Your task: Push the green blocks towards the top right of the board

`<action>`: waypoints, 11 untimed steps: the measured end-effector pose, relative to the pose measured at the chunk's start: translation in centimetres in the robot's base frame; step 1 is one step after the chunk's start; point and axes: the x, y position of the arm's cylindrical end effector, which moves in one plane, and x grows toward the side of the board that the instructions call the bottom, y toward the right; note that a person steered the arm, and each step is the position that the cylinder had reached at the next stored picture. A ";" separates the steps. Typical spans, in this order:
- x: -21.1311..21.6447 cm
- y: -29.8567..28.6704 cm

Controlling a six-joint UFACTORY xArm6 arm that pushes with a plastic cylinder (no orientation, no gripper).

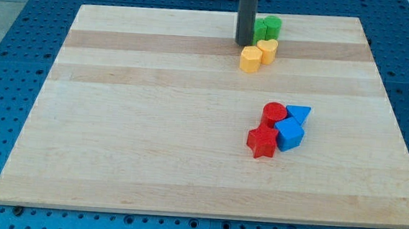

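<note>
Two green blocks sit touching near the view's top, right of centre: a green cylinder (273, 25) and another green block (260, 29) partly hidden behind the rod, its shape unclear. My tip (244, 43) rests on the board just left of the green blocks, touching or nearly touching the hidden one. Below them lie a yellow heart-shaped block (267, 49) and a yellow block (250, 59), right of and below my tip.
A cluster sits right of centre: a red cylinder (274, 113), a red star (262, 142), a blue triangle (299, 114) and a blue cube (289, 134). The wooden board (153, 125) lies on a blue perforated table; its top edge is close behind the green blocks.
</note>
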 end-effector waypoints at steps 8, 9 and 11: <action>-3.4 3.9; -3.4 5.1; -3.5 5.1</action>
